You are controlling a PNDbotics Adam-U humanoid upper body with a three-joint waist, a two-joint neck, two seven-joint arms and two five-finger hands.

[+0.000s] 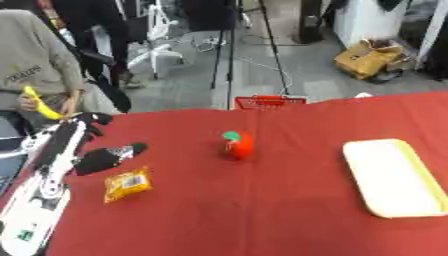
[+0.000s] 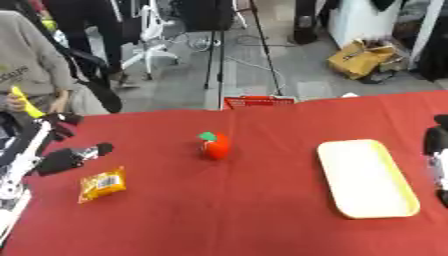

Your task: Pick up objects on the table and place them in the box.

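Right, current state:

Snack packet: yellow-orange, lying flat on the red worktop at its left side, nothing touching it.

Tomato toy: red, round, green top, standing near the middle of the worktop, well apart from the packet and the tray.

Tray: pale, shallow, yellowish rim, on the right part of the worktop. Nothing lying in it. Probably the "box" of the task; I see no other container on the cloth.

Left hand: black, well above the worktop just above the packet in the left eye view, between the packet and the far left edge. Fingers reach toward the middle of the worktop, look fairly straight, nothing between them. It does not touch the cloth.

Left arm: white and black, runs from the lower left corner up along the worktop's left edge to the hand.

Right hand: only a dark sliver at the right edge of the right eye view, beside the tray. Fingers apart or together: cannot tell.

Red basket: just past the worktop's far edge, on the floor side.

Cardboard box: brown, on the floor at the far right, well away from the worktop.
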